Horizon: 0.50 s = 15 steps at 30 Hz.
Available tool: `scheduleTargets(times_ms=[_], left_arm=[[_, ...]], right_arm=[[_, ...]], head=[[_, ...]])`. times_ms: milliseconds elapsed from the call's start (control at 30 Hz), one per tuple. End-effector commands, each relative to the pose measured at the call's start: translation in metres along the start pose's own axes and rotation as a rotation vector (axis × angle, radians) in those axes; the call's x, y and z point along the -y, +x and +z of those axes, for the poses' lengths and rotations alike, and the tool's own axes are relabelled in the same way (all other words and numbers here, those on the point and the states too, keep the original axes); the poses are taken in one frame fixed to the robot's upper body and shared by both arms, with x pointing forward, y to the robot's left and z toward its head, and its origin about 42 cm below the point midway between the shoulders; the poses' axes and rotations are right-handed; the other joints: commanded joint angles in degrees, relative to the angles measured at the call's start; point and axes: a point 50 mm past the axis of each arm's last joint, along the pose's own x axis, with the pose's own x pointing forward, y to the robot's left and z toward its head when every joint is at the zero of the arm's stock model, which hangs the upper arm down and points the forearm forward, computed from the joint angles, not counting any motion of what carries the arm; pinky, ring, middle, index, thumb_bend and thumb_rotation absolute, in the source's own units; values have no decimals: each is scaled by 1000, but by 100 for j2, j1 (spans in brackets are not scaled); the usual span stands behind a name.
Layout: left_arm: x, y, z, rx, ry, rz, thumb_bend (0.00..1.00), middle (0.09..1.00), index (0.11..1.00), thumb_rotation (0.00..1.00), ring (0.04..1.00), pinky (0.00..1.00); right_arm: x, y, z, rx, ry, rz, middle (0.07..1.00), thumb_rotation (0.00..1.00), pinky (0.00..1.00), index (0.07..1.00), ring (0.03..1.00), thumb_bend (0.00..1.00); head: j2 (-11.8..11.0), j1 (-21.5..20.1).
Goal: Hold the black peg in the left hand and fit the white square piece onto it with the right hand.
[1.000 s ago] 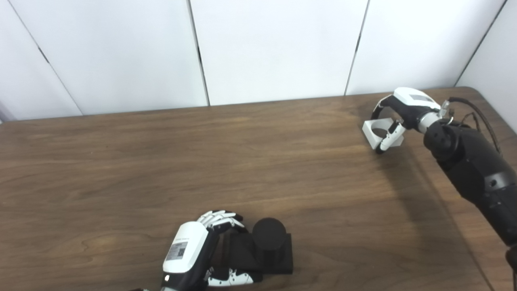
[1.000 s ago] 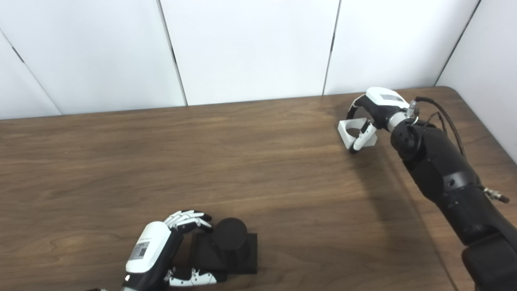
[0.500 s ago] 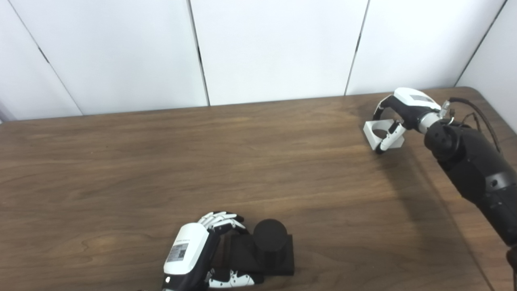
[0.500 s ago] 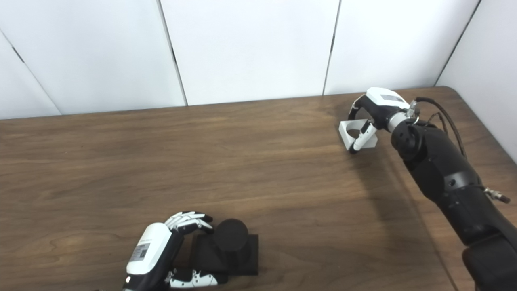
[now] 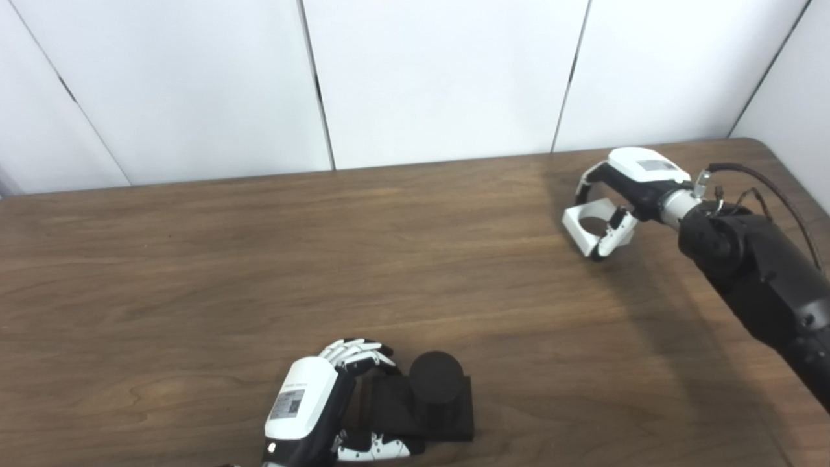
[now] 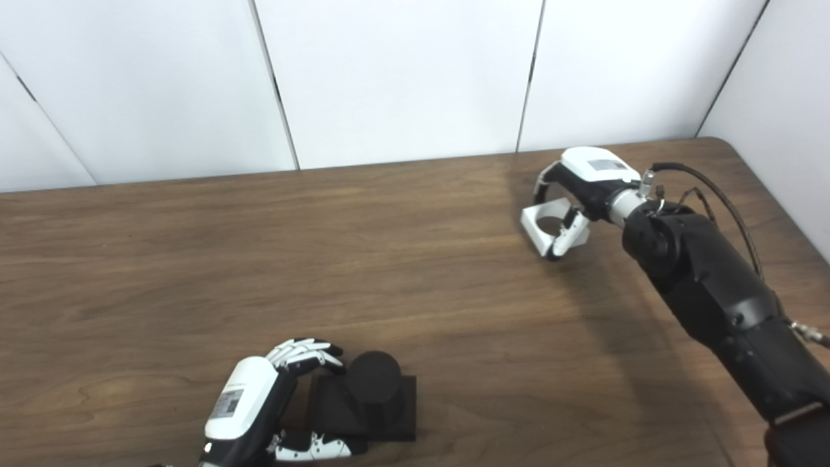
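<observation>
Black peg, white square piece

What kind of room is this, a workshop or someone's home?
Most likely a robot test lab, not a home. A bare wooden table stands against plain white wall panels, and the only things on it are practice parts: a black peg on its base and a white square piece.

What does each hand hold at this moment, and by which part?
The right hand holds the white square piece by its back and front sides. The left hand grips the black peg by the left edge of its square base.
</observation>
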Motion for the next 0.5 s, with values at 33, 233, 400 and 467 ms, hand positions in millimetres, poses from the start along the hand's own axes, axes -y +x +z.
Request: scheduleTargets(times_ms=[33,233,400,467], left_arm=[[5,2,1,-9,3,-32,519,766,485,45,825,852],[8,6,2,-22,10,-28,519,766,485,45,824,849],[10,9,5,-31,14,-28,519,767,485,45,824,852],[11,10,6,-34,16,-26,519,766,485,45,823,853]], right_arm=[[49,-17,20,88,-55,-129,783,126,848,486,886,520],[65,-56,74,233,-72,-159,774,128,833,485,891,521],[68,-81,106,332,-70,-138,770,128,847,485,895,521],[66,-89,117,368,-56,-120,771,129,856,485,899,521]], head=[[7,18],[9,82],[43,215],[67,246]])
